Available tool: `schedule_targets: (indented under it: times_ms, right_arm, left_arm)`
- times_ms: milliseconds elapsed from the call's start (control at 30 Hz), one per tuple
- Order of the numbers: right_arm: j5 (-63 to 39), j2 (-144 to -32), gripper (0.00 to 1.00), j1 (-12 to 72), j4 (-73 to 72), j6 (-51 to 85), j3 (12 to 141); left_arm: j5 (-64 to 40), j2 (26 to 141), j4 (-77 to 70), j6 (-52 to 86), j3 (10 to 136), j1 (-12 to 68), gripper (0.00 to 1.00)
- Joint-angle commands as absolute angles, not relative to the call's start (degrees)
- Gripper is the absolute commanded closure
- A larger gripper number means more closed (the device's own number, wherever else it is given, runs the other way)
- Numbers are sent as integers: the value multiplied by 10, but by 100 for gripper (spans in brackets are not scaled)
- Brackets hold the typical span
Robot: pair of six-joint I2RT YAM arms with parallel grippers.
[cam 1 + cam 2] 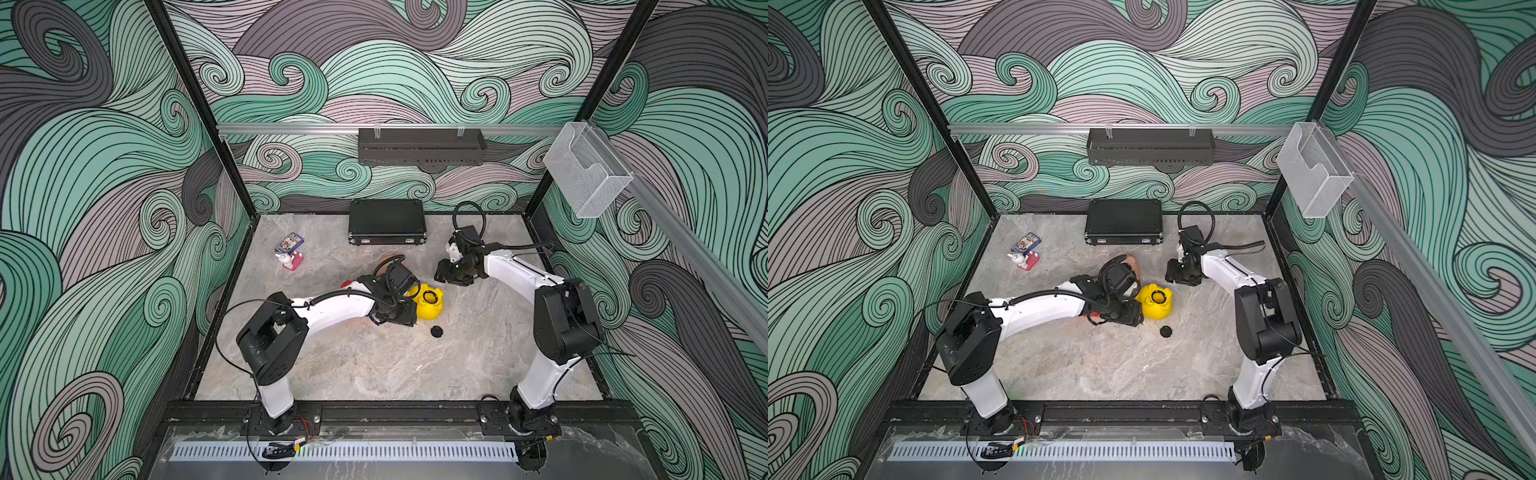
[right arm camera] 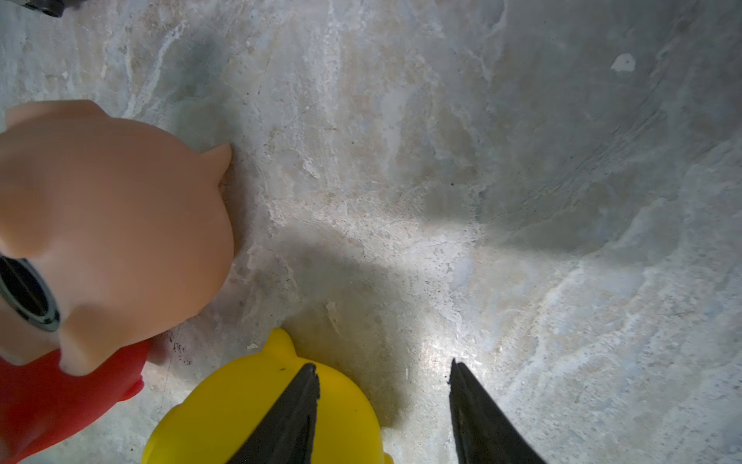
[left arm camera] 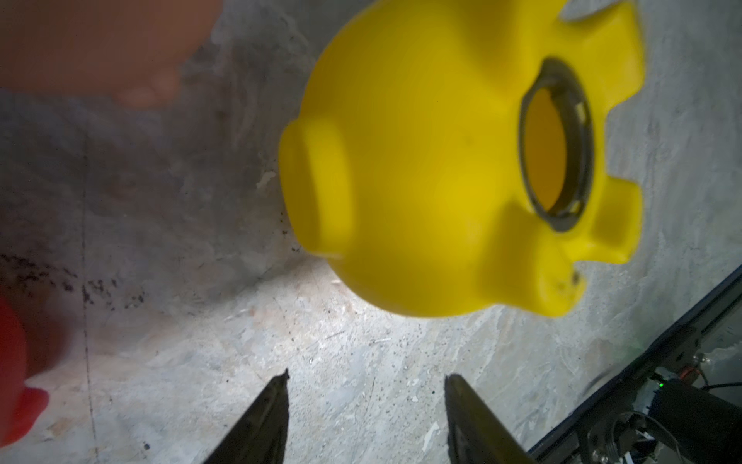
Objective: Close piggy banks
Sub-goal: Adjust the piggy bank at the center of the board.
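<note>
The yellow piggy bank (image 1: pixel 428 305) (image 1: pixel 1155 302) lies in mid-table with its open round belly hole (image 3: pixel 550 156) facing up. A loose black plug (image 1: pixel 436 331) lies just in front of it. My left gripper (image 3: pixel 369 377) is open and empty, low beside the yellow pig (image 3: pixel 421 160). The red pig (image 1: pixel 347 284) (image 2: pixel 60 393) and the peach-pink pig (image 1: pixel 1133 264) (image 2: pixel 112 225) are mostly hidden under the left arm in both top views. My right gripper (image 2: pixel 384 365) (image 1: pixel 451 277) is open behind the yellow pig (image 2: pixel 241 409), one finger over it.
A black case (image 1: pixel 386 227) stands at the back wall. A card box (image 1: pixel 289 243) and a small white and red figurine (image 1: pixel 291 261) sit at the back left. A black basket (image 1: pixel 419 147) and a clear holder (image 1: pixel 586 174) hang on the walls.
</note>
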State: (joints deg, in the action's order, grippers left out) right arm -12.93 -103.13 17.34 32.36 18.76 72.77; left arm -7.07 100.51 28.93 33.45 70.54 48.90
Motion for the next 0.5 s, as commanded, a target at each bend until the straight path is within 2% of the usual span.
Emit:
schedule_targets:
  times_ms: [0,467]
  right_arm:
    - [-149,-1036,46,174,325,182,723]
    - [-131,-988,52,182,328,192,657]
  left_arm:
    - [-43,1025,305,322,741,490,40]
    - [27,1059,345,330,779,490,46]
